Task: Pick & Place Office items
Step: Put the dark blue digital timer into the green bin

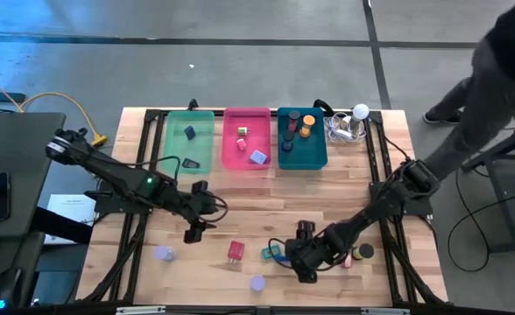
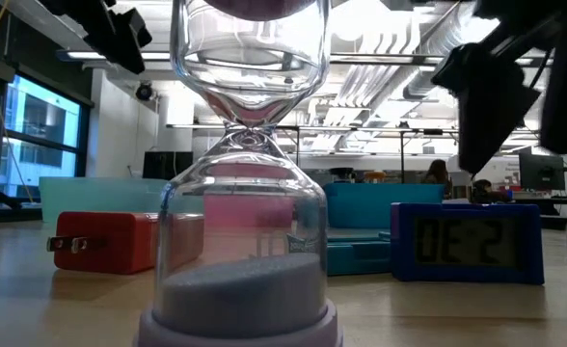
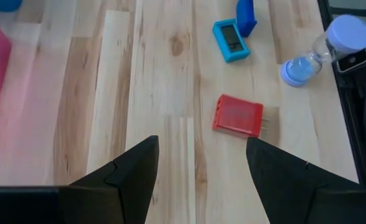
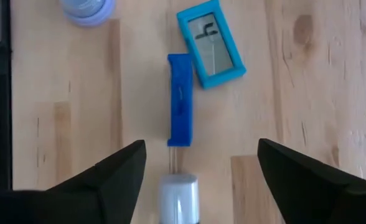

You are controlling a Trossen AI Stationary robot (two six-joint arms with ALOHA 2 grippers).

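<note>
My left gripper hangs open over bare wood left of centre; a red plug block lies beyond its fingers. My right gripper hovers open near the front edge. In its wrist view a narrow blue block and a grey cylinder lie between the fingers, apart from both, and a teal clock lies flat just past them. A lavender-capped hourglass stands at the front edge, and a lavender disc sits on the wood at front left.
Green, pink and teal trays line the far side, each holding small pieces. A white ball with cables sits at far right. A dark round piece lies right of my right gripper. A person stands off the table's far right.
</note>
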